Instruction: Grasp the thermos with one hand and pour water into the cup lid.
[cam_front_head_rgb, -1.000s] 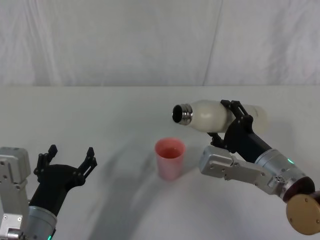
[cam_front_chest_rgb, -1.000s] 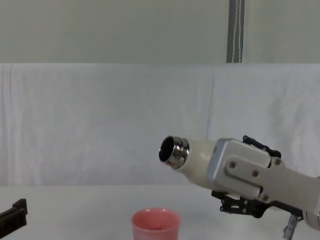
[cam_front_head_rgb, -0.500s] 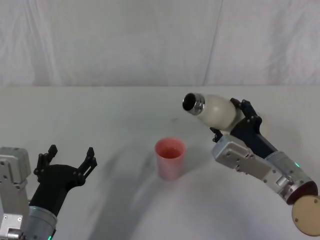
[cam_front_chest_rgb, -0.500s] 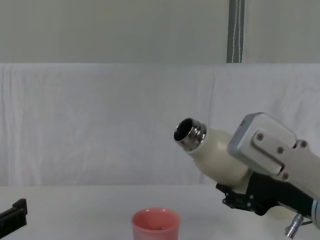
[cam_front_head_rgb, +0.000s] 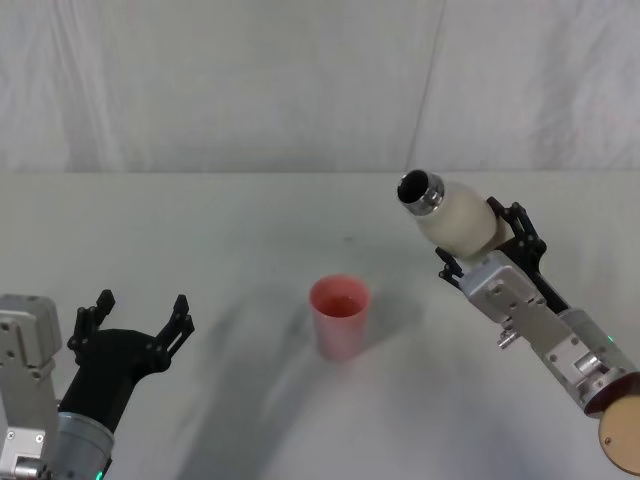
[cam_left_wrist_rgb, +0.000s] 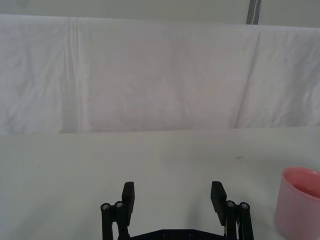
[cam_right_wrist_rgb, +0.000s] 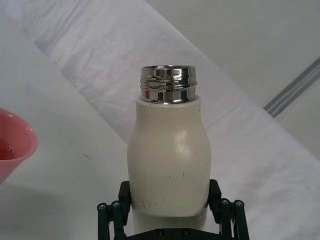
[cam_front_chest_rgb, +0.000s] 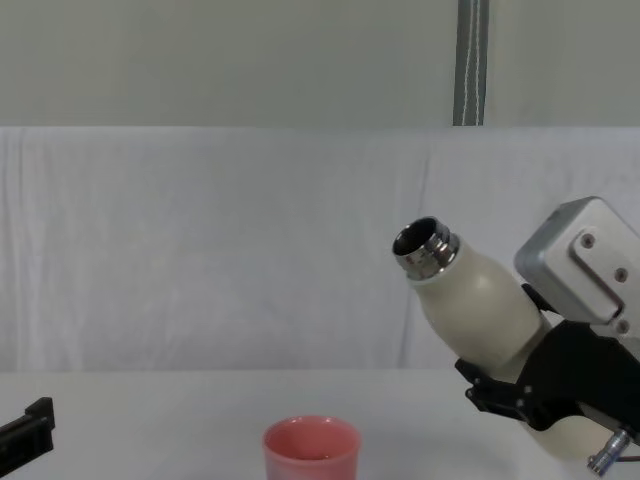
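Jaws of our left gripper (cam_front_head_rgb: 140, 318) spread wide, holding nothing, parked low at near left over tabletop (cam_front_head_rgb: 230, 220). Farther in, cup lid (cam_front_head_rgb: 340, 317) upright near tabletop centre, some liquid visible inside. Right of it, jaws of our right gripper (cam_front_head_rgb: 487, 243) clamped round body of thermos (cam_front_head_rgb: 455, 217), raised clear of tabletop, tilted, open steel neck up and toward cup lid side, not above it.
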